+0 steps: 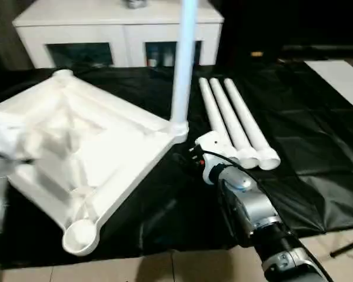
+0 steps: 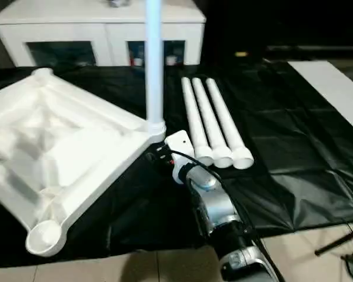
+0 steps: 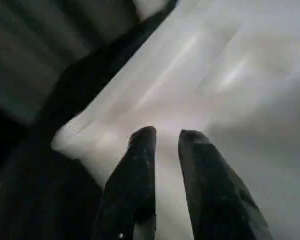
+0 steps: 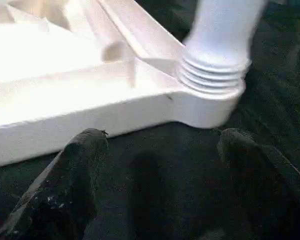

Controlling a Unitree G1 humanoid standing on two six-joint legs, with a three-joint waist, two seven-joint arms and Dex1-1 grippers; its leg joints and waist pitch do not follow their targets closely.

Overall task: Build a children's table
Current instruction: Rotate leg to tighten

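— Where did the build stand?
— The white plastic ribbed tabletop (image 1: 88, 147) lay underside-up on the black sheet (image 1: 317, 147), one white tapered leg (image 1: 182, 64) upright in its corner socket. Three white tubular legs (image 1: 235, 117) lay just beside.
— And the tools?
— The right tool (image 4: 155, 160) gaped empty near that socket; the left tool (image 3: 165, 145) stood slightly parted over the tabletop, holding nothing. Next, I'd say, fetch a second leg.

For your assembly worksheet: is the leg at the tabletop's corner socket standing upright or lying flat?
Upright. The leg rises straight up from the corner socket of the tabletop; its threaded base sits in the socket. Three loose legs lie flat beside it.
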